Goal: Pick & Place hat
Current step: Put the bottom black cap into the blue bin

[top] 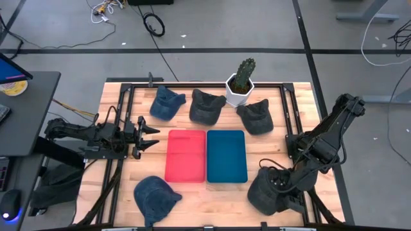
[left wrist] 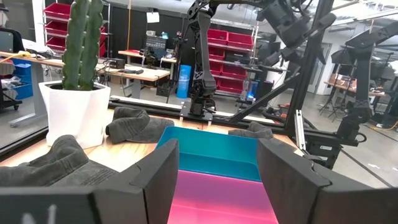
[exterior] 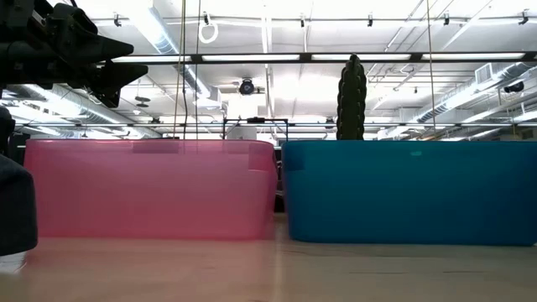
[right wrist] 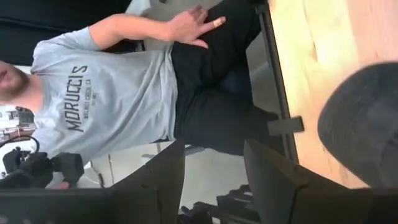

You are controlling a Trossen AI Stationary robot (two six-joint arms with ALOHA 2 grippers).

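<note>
A wooden worktop (top: 270,160) holds five hats and two trays, one red (top: 186,156), one blue (top: 226,156). The right gripper (top: 279,186), fingers apart, hovers high over the dark hat (top: 266,196) at the near right corner, not touching it. The left gripper (top: 149,135), also parted and empty, waits left of the red tray, farther from that hat.
</note>
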